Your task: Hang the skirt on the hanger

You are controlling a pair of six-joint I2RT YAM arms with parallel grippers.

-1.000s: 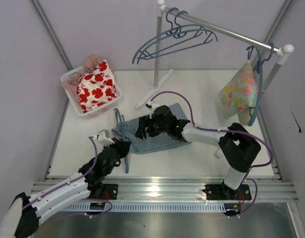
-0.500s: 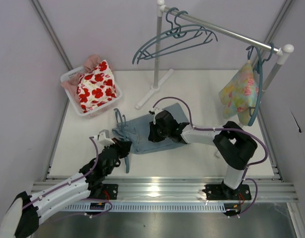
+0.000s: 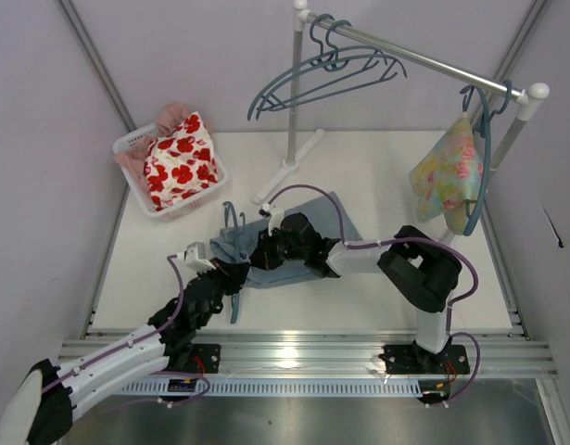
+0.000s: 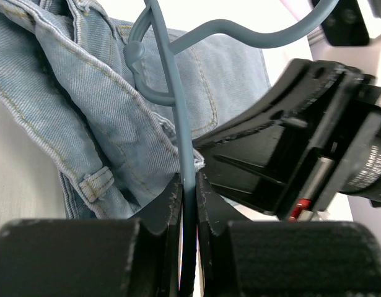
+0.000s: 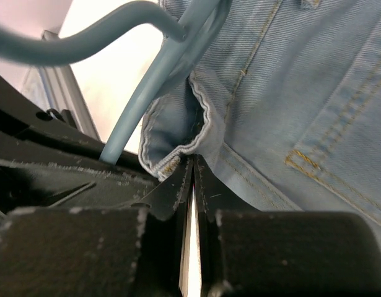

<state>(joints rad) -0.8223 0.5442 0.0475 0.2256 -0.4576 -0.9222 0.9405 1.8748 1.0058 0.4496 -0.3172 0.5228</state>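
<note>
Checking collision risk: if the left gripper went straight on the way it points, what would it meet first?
Probably the skirt, bunched just beyond the left gripper, which is shut on the hanger; the right gripper sits close to one side, depth unclear.

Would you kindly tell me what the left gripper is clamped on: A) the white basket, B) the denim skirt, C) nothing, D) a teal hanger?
D: the left wrist view shows the left gripper shut on the thin bar of the hanger, with the skirt behind it.

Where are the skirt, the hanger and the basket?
skirt (image 5: 314, 68), right wrist view, flat denim.
hanger (image 4: 184, 154), left wrist view, straight wire.
basket (image 3: 134, 139), top view, white rim.
</note>
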